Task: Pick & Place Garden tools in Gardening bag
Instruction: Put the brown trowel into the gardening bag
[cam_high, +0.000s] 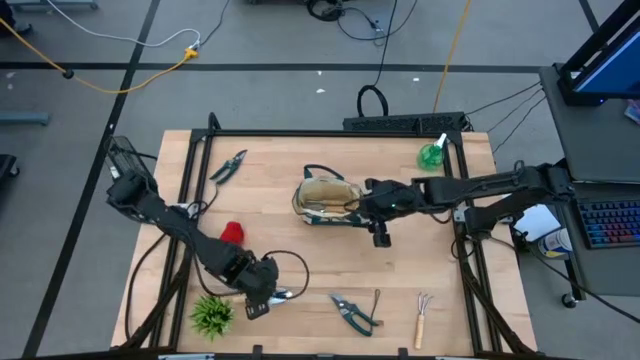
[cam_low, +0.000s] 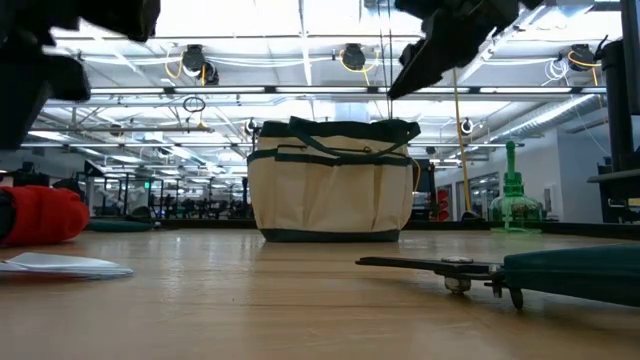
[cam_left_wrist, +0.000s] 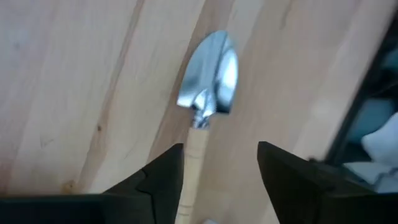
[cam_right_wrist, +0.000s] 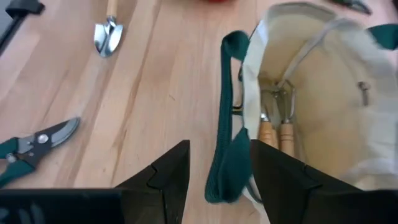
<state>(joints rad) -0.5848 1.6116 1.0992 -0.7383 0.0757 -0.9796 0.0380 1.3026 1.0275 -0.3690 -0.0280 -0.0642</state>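
Observation:
The cream gardening bag (cam_high: 322, 198) with green trim stands upright in the middle of the table; it also shows in the low view (cam_low: 332, 190). Two wooden-handled tools (cam_right_wrist: 280, 134) are inside it. My right gripper (cam_right_wrist: 219, 168) is open above the bag's right rim (cam_high: 360, 205), with its fingers on either side of a green handle strap (cam_right_wrist: 227, 124) that lies below them. My left gripper (cam_high: 270, 297) is open near the front edge. It hovers over a small trowel (cam_left_wrist: 208, 81) that lies flat on the table, and its fingers (cam_left_wrist: 161, 174) stand on either side of the wooden handle (cam_left_wrist: 196, 155).
Green-handled pruners (cam_high: 352, 311), a small fork (cam_high: 422, 318) and another small tool (cam_high: 376, 300) lie at the front right. Other pruners (cam_high: 228, 167) lie at the far left. A red glove (cam_high: 232, 233), a spiky green plant (cam_high: 212, 315) and a green spray bottle (cam_high: 432, 155) are also on the table.

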